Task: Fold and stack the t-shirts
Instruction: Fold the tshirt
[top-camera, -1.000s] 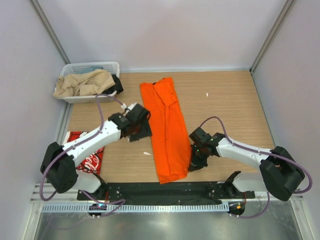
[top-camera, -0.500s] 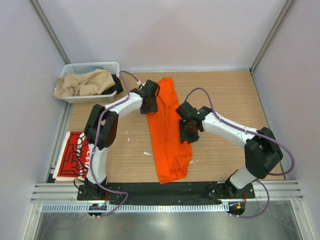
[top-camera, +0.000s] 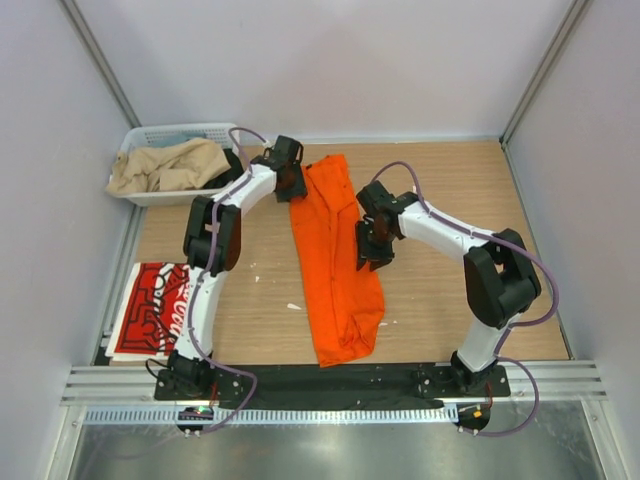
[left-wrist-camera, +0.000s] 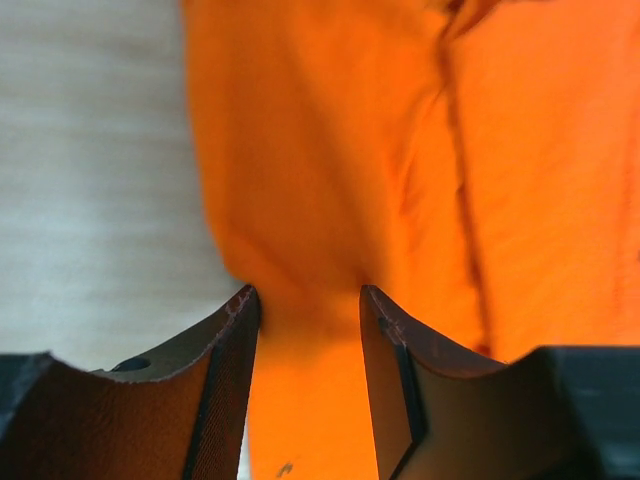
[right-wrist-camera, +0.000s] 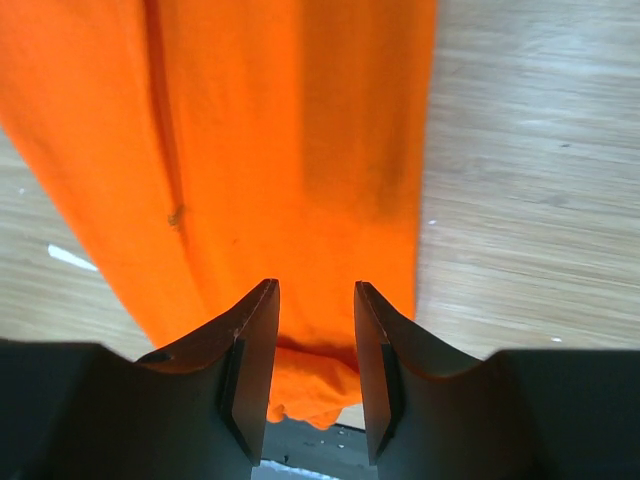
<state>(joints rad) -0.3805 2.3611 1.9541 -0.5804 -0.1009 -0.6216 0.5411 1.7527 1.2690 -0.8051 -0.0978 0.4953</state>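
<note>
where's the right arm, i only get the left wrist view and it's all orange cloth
Observer: The right gripper is over the right edge of the orange shirt, about midway along its length, with its jaws open.
Operator: and where on the shirt am i
Observer: The left gripper is at the shirt's far left corner. The shirt lies as a long strip running from near to far.
Operator: where's the other shirt
Observer: The red shirt lies flat at the near left edge of the table, well away from both grippers.
</note>
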